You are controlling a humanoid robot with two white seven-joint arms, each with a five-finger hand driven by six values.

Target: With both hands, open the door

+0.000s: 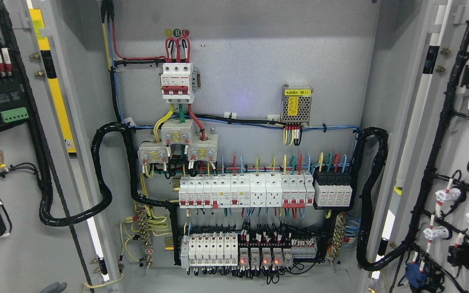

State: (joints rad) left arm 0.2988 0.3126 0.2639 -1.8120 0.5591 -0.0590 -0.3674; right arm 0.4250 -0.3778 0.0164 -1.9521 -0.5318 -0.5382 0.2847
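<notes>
The grey electrical cabinet stands with both doors swung wide. The left door (18,171) shows its inner face with black cable looms and a green terminal block. The right door (458,162) also shows its inner face, with wiring and white and black switch backs. Between them the back panel (250,81) carries a white three-pole breaker with a red lever, rows of white breakers and a small power supply. A small grey rounded part (53,288) pokes in at the bottom edge on the left; it may be my left hand, but too little shows to be sure. My right hand is out of the picture.
Thick black corrugated cable loops (104,183) run from each door hinge side into the cabinet. A yellow and black strip (55,93) runs down the left door frame. Loose yellow-green earth wires (136,232) hang at the lower left of the panel.
</notes>
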